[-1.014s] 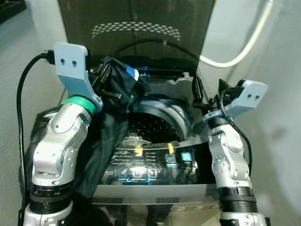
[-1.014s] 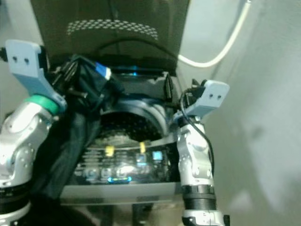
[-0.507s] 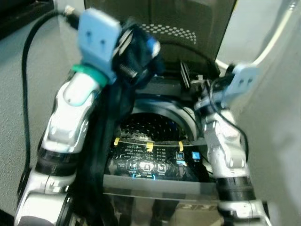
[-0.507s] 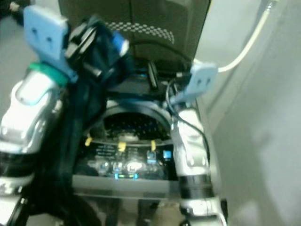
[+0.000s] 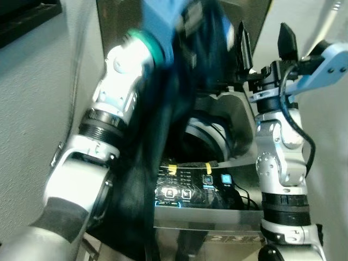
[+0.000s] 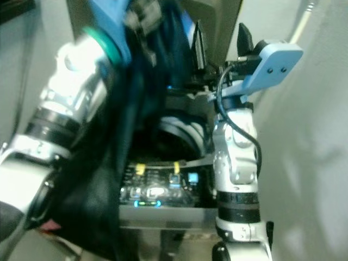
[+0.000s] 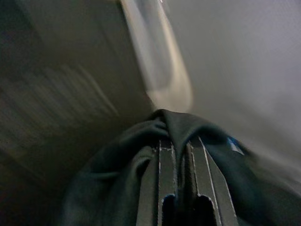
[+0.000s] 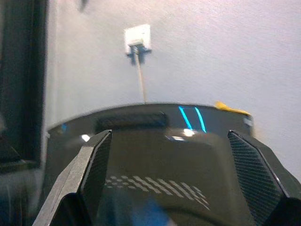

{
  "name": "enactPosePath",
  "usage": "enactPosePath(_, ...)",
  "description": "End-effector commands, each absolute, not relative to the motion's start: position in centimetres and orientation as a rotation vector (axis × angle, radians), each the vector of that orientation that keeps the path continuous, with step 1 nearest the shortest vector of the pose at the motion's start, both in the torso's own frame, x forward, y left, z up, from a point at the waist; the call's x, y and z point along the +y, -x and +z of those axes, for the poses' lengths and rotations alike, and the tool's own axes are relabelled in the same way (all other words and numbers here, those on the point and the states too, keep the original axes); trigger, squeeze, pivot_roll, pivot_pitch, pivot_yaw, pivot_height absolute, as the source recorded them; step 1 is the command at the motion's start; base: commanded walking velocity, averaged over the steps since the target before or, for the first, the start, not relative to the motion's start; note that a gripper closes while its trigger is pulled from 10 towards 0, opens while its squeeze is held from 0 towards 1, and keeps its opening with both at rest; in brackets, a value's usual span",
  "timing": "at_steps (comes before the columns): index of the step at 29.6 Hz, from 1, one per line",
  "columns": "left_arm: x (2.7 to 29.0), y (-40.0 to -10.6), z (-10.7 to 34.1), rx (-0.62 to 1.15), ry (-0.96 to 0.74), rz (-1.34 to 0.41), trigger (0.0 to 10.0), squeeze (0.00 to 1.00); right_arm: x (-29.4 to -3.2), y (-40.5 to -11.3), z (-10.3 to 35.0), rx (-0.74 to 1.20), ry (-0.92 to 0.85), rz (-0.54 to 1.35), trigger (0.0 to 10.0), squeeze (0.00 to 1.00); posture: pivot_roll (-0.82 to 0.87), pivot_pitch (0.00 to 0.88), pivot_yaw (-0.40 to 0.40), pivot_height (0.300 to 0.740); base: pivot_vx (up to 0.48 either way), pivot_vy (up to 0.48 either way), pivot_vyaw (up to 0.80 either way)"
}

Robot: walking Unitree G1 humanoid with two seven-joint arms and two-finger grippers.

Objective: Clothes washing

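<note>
The left gripper pinches a dark garment (blurred), held high over the washing machine; the cloth hangs down toward seven o'clock. At two o'clock, the right gripper stands spread wide, empty, above the drum.

Pretty dim overall, with heavy motion blur smearing the raised silver left arm and the dark hanging cloth. Blown-out glare on that arm's shiny shell. Cyan glow off the lit control panel. Left wrist shot streaky and murky; right wrist shot soft, grey wall evenly lit.
</note>
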State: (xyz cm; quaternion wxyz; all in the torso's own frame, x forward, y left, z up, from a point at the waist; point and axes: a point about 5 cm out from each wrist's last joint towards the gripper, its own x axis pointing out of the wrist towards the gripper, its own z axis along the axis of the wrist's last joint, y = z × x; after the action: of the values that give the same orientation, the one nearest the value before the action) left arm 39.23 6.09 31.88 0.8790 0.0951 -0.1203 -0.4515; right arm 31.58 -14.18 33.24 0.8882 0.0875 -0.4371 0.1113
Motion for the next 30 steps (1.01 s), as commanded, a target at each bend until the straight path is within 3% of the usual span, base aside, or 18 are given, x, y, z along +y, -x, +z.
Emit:
enactPosePath(1, 7.0, -39.4, 29.7, -0.15, -0.11, -1.001, 10.0, 0.0, -14.4, -31.4, 32.8, -0.893, -0.173, 0.223, 10.0, 0.0, -0.04, 0.041, 0.034, 0.74, 0.0, 0.0, 0.0)
enactPosePath(5, 8.2, -38.9, 29.4, -0.172, -0.054, -1.063, 10.0, 0.04, -14.1, -31.7, 32.5, -0.876, -0.176, 0.235, 10.0, 0.0, -0.02, 0.046, 0.025, 0.74, 0.0, 0.0, 0.0)
enactPosePath(6, 8.8, -38.6, 29.7, -0.208, -0.031, -1.08, 10.0, 1.0, -13.8, -31.8, 32.4, -0.869, -0.181, 0.245, 10.0, 0.0, 0.0, 0.05, 0.024, 0.74, 0.0, 0.0, 0.0)
enactPosePath(13, 11.1, -35.2, 32.1, -0.435, -0.026, -1.065, 10.0, 1.0, -12.7, -32.0, 32.1, -0.849, -0.207, 0.281, 10.0, 0.0, 0.02, 0.06, 0.02, 0.74, 0.0, 0.0, 0.0)
enactPosePath(14, 11.5, -32.8, 32.7, -0.505, -0.009, -1.105, 10.0, 1.0, -12.6, -31.9, 31.9, -0.84, -0.213, 0.284, 10.0, 0.0, 0.03, 0.064, 0.02, 0.74, 0.0, 0.0, 0.0)
enactPosePath(16, 11.6, -31.8, 32.9, -0.521, -0.001, -1.13, 10.0, 1.0, -12.6, -31.9, 31.8, -0.836, -0.215, 0.285, 10.0, 0.0, 0.03, 0.064, 0.02, 0.74, 0.0, 0.0, 0.0)
enactPosePath(17, 11.6, -30.6, 32.7, -0.529, -0.003, -1.147, 10.0, 0.47, -12.6, -31.9, 31.7, -0.831, -0.217, 0.287, 10.0, 0.0, 0.04, 0.069, 0.019, 0.74, 0.0, 0.0, 0.0)
enactPosePath(18, 11.6, -30.6, 32.7, -0.529, -0.003, -1.147, 10.0, 0.47, -12.6, -31.9, 31.7, -0.831, -0.217, 0.287, 10.0, 0.0, 0.04, 0.069, 0.019, 0.74, 0.0, 0.0, 0.0)
enactPosePath(19, 11.6, -29.0, 32.3, -0.52, -0.019, -1.158, 10.0, 0.0, -12.6, -31.9, 31.6, -0.825, -0.219, 0.29, 10.0, 0.0, 0.04, 0.069, 0.019, 0.74, 0.0, 0.0, 0.0)
enactPosePath(25, 12.5, -26.1, 29.8, -0.395, -0.107, -1.085, 10.0, 0.0, -12.4, -32.0, 31.2, -0.805, -0.223, 0.303, 10.0, 0.0, 0.06, 0.094, 0.01, 0.74, 0.0, 0.0, 0.0)
enactPosePath(30, 14.7, -25.3, 26.5, -0.212, -0.156, -0.877, 10.0, 0.0, -12.1, -32.2, 30.6, -0.775, -0.222, 0.324, 10.0, 0.0, 0.07, 0.104, -0.002, 0.74, 0.0, 0.0, 0.0)
